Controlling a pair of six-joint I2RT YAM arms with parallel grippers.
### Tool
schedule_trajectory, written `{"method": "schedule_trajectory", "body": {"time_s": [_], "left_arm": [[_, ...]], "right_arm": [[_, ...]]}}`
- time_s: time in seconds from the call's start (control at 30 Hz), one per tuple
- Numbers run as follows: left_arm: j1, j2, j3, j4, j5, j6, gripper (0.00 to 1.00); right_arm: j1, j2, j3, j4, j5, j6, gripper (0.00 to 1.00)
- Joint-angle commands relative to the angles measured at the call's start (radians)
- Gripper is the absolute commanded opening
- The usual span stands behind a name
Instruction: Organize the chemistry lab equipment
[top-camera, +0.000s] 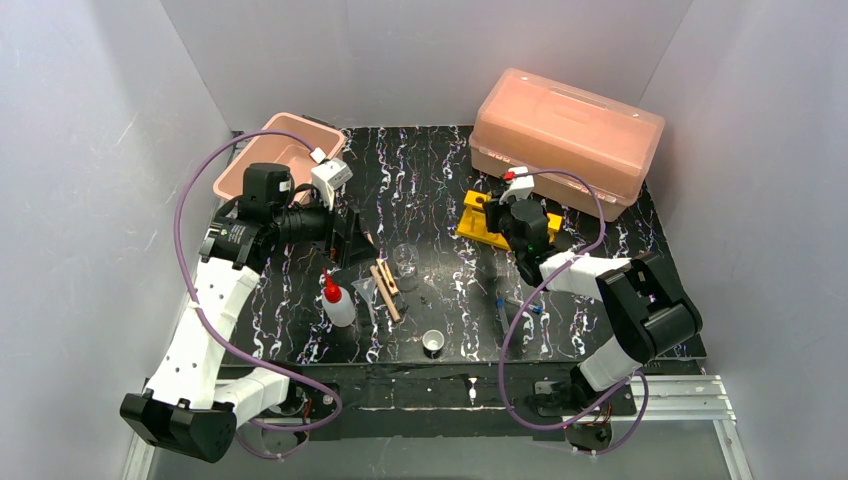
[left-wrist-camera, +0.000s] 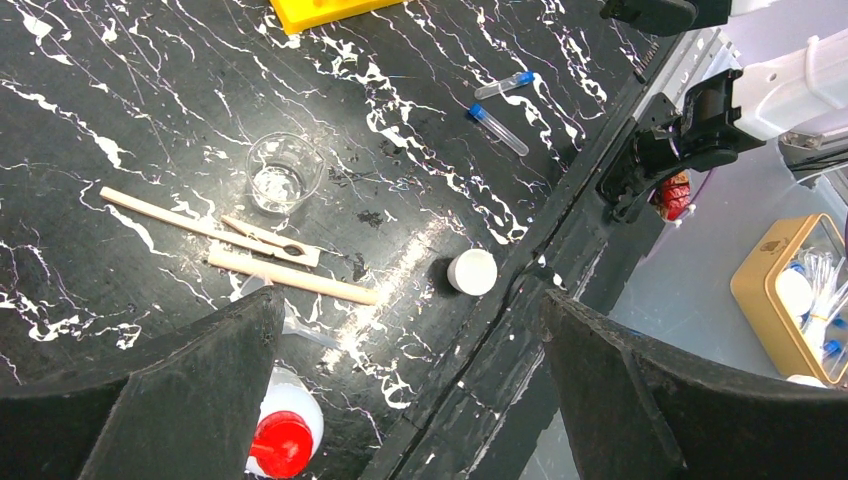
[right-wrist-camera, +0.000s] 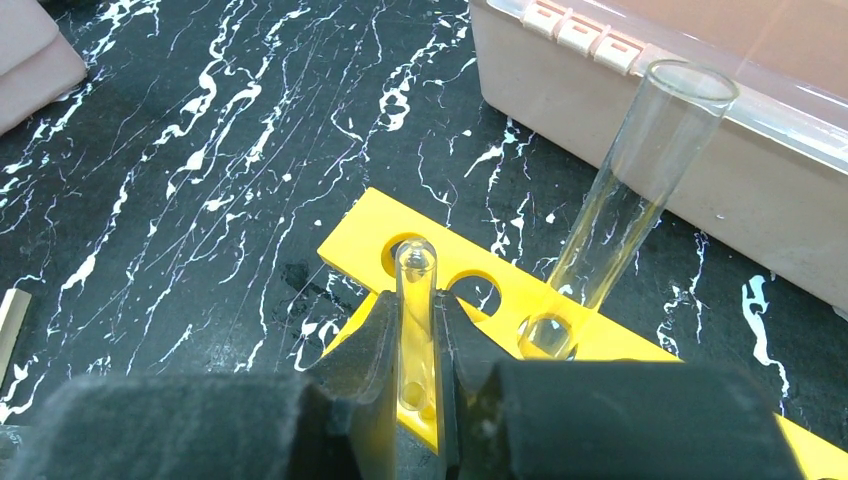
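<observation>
The right gripper's (right-wrist-camera: 417, 335) black padded fingers pinch a clear glass tube (right-wrist-camera: 416, 265), long axis roughly upright and open mouth up, at one end of the holed yellow rack (right-wrist-camera: 365, 235). A second clear tube (right-wrist-camera: 640, 170) leans in a hole further along the rack. Left of the rack, the left gripper (left-wrist-camera: 410, 330) is spread wide and holds nothing. It hangs over flat wooden clamps (left-wrist-camera: 245, 250), a round glass beaker (left-wrist-camera: 283, 172) and a red-nozzled squeeze bottle (left-wrist-camera: 285, 430).

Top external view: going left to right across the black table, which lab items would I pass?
squeeze bottle → wooden clamps → tiny white cup → yellow rack
</observation>
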Motion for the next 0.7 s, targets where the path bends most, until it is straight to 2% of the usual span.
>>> {"method": "schedule_trajectory", "body": {"time_s": [0.0,0.13,0.2,0.67], "left_arm": [[0.006,-0.024,0.007,-0.02,-0.012,0.019,0.98],[0.005,-0.029,0.007,-0.021,-0.015,0.025,0.98],[0.005,-0.032,0.004,-0.019,-0.013,0.027,0.98],[0.005,-0.044,-0.001,-0.031,-0.026,0.053,0.98]], "right_arm": [[-0.002,0.006,-0.009,0.028,-0.005,-0.007,0.16],[-0.002,-0.005,-0.013,0.027,-0.009,-0.003,0.32],[-0.002,-0.01,-0.015,0.029,-0.012,-0.002,0.37],[-0.002,-0.138,-0.016,0.01,-0.069,0.009,0.46]]}}
